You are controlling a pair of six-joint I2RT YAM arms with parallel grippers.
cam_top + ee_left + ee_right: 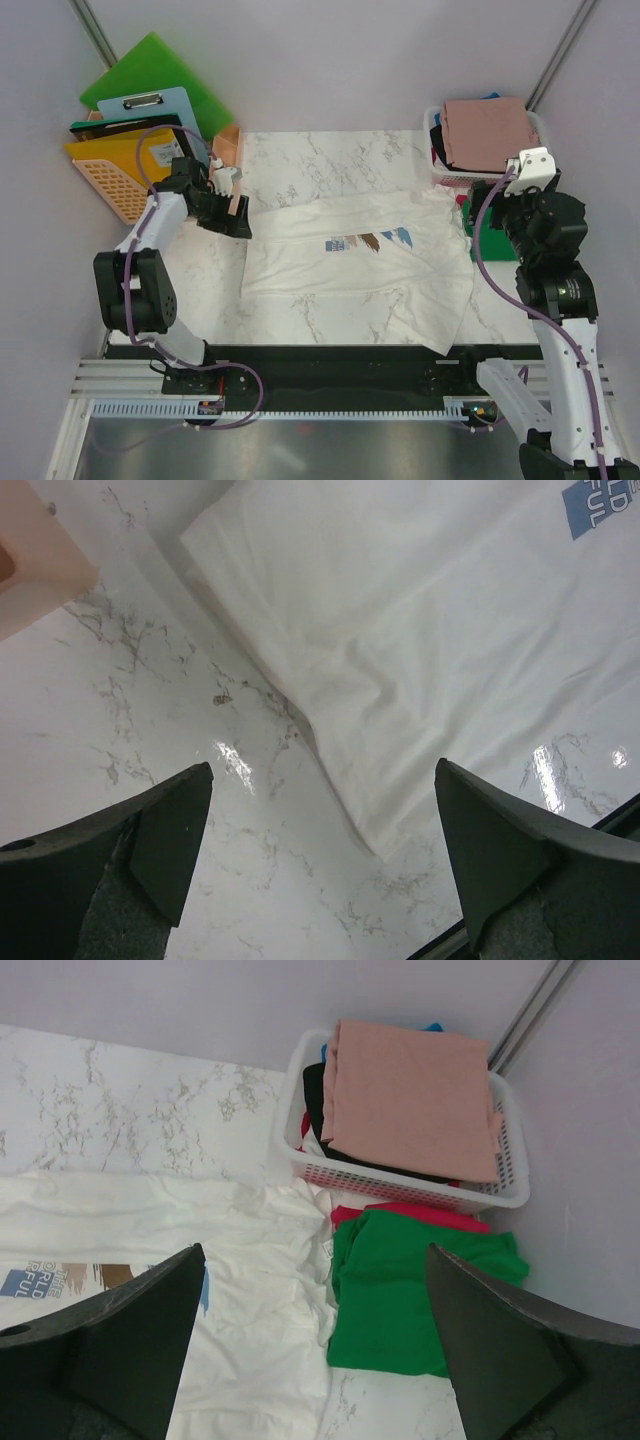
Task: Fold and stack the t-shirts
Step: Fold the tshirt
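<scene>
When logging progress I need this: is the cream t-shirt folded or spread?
Spread, not folded: the cream t-shirt lies flat on the table, print showing.

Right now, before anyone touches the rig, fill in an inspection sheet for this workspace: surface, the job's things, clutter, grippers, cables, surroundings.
Surface: marble-patterned table top, glossy; no spills seen.
Job's things: cream-white t-shirt spread out at centre, print up; dusty-pink t-shirt folded on top in the white mesh basket, black cloth beneath; green t-shirt beside that basket, red t-shirt peeking from under it.
Clutter: green boards, blue clipboard and yellow-orange basket piled far left.
Grippers: left gripper open, empty, over the shirt's left edge; right gripper open, empty, high over the green t-shirt.
Cables: purple cable looped along each arm.
Surroundings: white walls, metal poles in far corners.
</scene>
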